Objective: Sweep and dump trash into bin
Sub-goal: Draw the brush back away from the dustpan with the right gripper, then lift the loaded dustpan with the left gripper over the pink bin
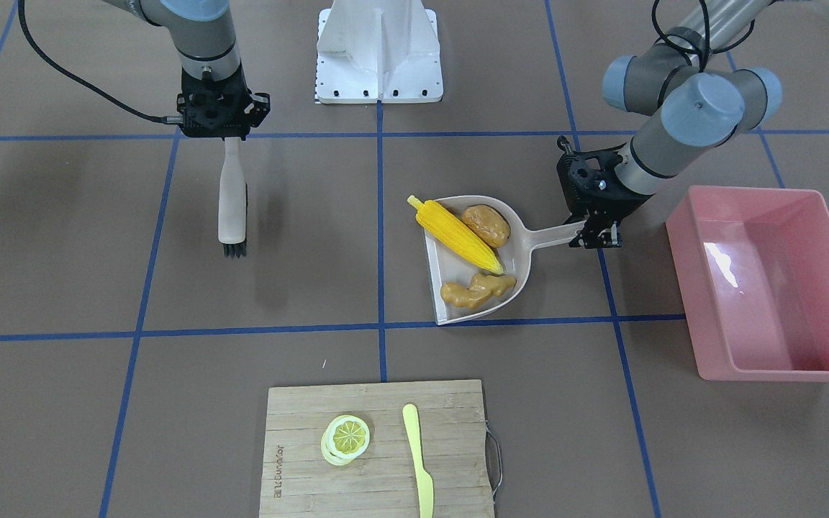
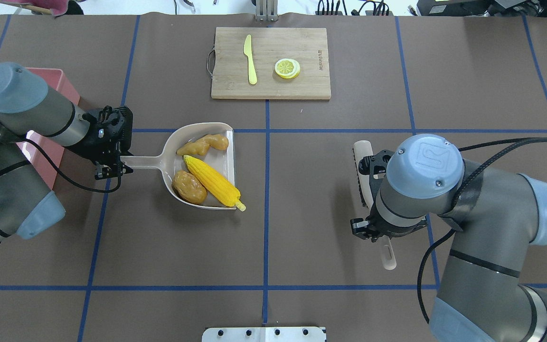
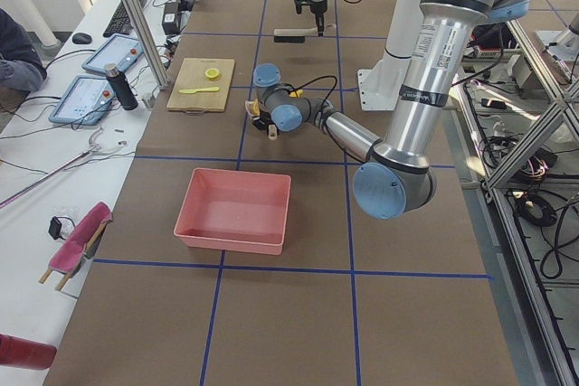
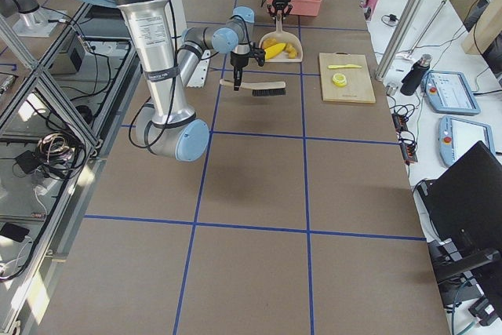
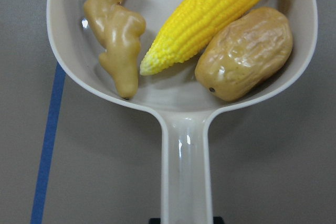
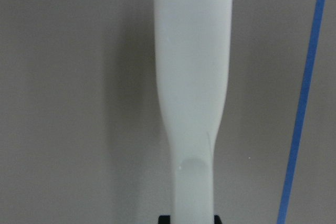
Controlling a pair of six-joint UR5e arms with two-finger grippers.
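Observation:
The corn cob [image 1: 459, 235], the brown potato chunk [image 1: 486, 224] and the tan ginger root [image 1: 477, 291] all lie in the beige dustpan [image 1: 519, 255]. They also show in the left wrist view: corn [image 5: 210, 17], potato [image 5: 244, 53], ginger [image 5: 116, 30]. My left gripper [image 1: 596, 237] is shut on the dustpan's handle [image 5: 182, 177]. The pink bin [image 1: 774, 280] stands beside that arm, empty. My right gripper [image 1: 217, 133] is shut on a brush [image 1: 232, 201], its bristles [image 1: 234, 250] pointing down at the table, well apart from the dustpan.
A wooden cutting board [image 1: 378, 450] at the table's far edge holds a lemon slice [image 1: 347, 437] and a pale yellow plastic knife [image 1: 418, 460]. The white robot base [image 1: 380, 50] stands at the near middle. Blue tape lines cross the brown table.

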